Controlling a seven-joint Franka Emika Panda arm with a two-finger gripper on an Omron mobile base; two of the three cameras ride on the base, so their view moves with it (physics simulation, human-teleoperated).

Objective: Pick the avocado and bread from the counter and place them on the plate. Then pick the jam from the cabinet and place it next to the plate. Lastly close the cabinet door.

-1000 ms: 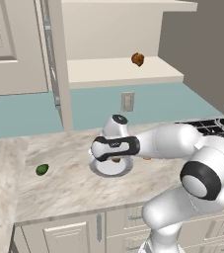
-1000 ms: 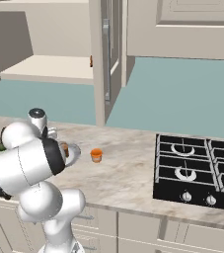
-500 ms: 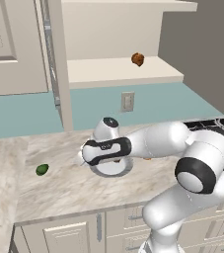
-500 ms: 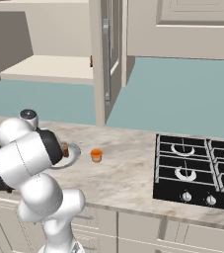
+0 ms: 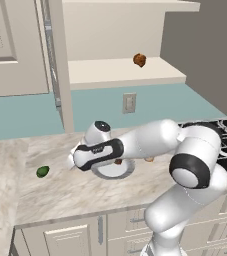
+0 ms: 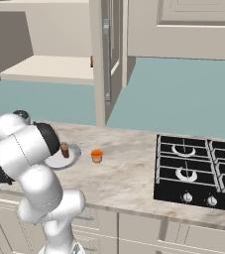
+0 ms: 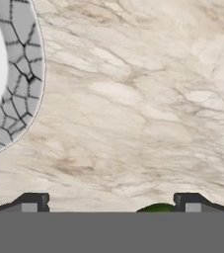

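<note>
1. One avocado (image 5: 43, 171), one plate (image 5: 101, 171), one bread (image 6: 65, 149), one jam (image 6: 97, 156), and one brown lump (image 5: 140, 60) on the cabinet (image 5: 120, 70) shelf.
2. The avocado is small, dark green and oval. It lies on the bare tabletop (image 5: 85, 195) at 9 o'clock from the plate, apart from it. In the hand view a green sliver of it (image 7: 157, 208) shows at the bottom edge, just inside the right fingertip.
3. The plate has a white centre and a grey crackle-patterned rim (image 7: 24, 74); it sits at 10 o'clock in the hand view.
4. The bread, a small brown block, stands on the plate's right part in the right base view.
5. The jam, orange with a paler band, stands on the tabletop at 3 o'clock from the plate, near but not touching.
6. The gripper (image 7: 108, 202) hangs over bare marble between plate and avocado; its jaws stand wide apart, holding nothing.
7. The cabinet door (image 6: 108, 54) stands open, edge-on.
8. No readable writing or labels on anything.
</note>
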